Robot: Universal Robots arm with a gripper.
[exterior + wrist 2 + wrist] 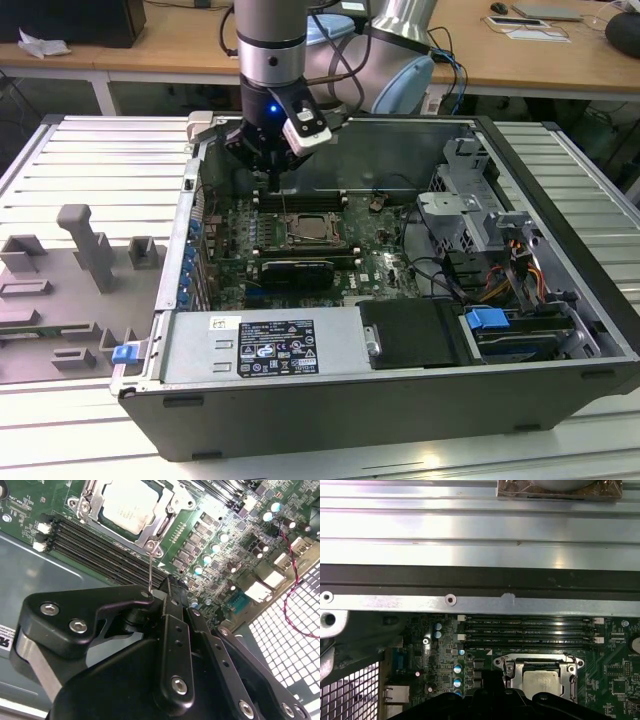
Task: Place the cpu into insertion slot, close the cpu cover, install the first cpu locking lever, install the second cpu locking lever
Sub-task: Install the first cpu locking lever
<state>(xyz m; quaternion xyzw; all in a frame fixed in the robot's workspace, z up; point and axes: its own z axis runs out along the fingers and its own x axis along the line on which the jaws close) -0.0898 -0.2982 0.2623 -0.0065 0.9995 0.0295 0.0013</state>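
Motherboard (45, 500) was green, dotted with pale blue-topped capacitors (206, 559). The cpu (131, 506) was silvery-beige, framed by the silver cpu cover (167, 519). Memory slots (95, 547) were black with white end clips. The gripper (166, 587) was matte black with silver screw heads. A twisted wire (292, 575) was red and black. The case wall (295, 625) showed a grid perforation. In the exterior view, the table (90, 150) was ribbed silver-grey and the release tab (488, 322) blue.
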